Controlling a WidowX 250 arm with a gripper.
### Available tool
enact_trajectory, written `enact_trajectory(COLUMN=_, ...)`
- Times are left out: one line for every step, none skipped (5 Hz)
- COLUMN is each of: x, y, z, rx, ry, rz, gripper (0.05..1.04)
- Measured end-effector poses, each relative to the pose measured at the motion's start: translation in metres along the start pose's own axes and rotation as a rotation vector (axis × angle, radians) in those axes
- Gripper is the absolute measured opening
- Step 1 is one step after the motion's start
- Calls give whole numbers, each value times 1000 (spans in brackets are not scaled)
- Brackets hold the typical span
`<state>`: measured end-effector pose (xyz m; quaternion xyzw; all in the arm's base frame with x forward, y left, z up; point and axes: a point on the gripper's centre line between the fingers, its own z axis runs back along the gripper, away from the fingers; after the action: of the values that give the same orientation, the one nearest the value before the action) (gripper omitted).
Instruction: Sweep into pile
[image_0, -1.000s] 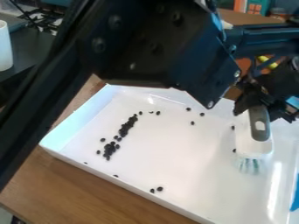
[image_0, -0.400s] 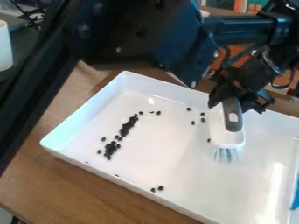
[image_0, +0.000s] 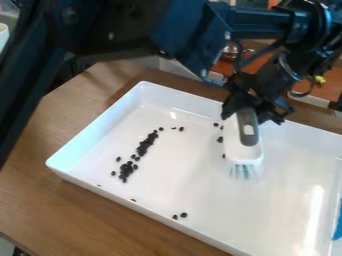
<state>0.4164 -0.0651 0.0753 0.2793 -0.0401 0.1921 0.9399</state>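
The black gripper (image_0: 250, 107) hangs over the back part of the white tray, shut on the handle end of a white and grey brush (image_0: 244, 140). The brush slants down toward the camera, its pale bristles (image_0: 243, 170) low over or on the tray floor; contact cannot be told. Several black beans (image_0: 220, 139) lie just left of the brush. A long cluster of dark beans (image_0: 143, 146) runs down the tray's left half, denser at its lower end (image_0: 125, 170). A pair of beans (image_0: 180, 216) sits near the front wall.
The white tray (image_0: 153, 214) has raised walls and stands on a wooden table (image_0: 87, 210). A blue object (image_0: 338, 227) is at the right edge. Behind the tray is a metal scoop (image_0: 231, 51). The arm crosses the upper left.
The gripper and brush have moved left across the tray. Beans near the brush have shifted slightly left or are now partly hidden; the long cluster has stayed put.
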Motion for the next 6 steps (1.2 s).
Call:
enact_trajectory(x=6, y=15, z=-11, rx=5, ry=27, rz=35, gripper=494)
enact_trajectory(x=11, y=27, z=-18, rx=10, ry=42, rz=65, gripper=494)
enact_trajectory(x=13, y=41, z=-25, rx=10, ry=55, rz=117, gripper=494)
enact_trajectory(x=13, y=54, z=-34, rx=26, ry=57, rz=183, gripper=494)
enact_trajectory(x=10, y=61, z=-38, rx=35, ry=56, rz=209, gripper=494)
enact_trajectory(x=2, y=72, z=-43, rx=49, ry=70, rz=240, gripper=494)
